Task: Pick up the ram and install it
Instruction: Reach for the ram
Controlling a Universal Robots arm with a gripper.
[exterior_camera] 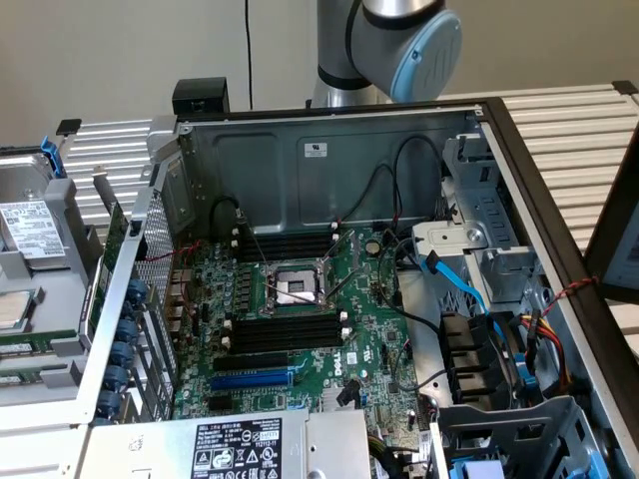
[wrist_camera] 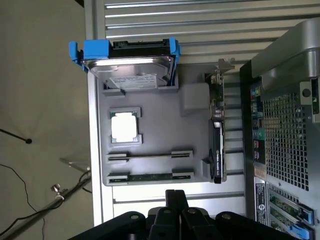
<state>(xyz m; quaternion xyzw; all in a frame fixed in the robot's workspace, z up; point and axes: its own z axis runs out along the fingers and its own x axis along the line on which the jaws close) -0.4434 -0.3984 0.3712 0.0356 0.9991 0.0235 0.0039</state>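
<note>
The ram (wrist_camera: 150, 176) rests in its cradle on the grey parts tray (wrist_camera: 195, 145), not yet lifted. The gripper (wrist_camera: 175, 196) hovers near it, fingers pressed together and holding nothing. In the exterior view the tray sits at nine o'clock from the open computer case (exterior_camera: 329, 170). There the black memory slots (exterior_camera: 275, 336), at six o'clock from the processor socket (exterior_camera: 297, 287), stand bare. Pickup and installation both appear still to be done.

Cables (exterior_camera: 454, 279) near open memory slots (exterior_camera: 280, 336)
</note>
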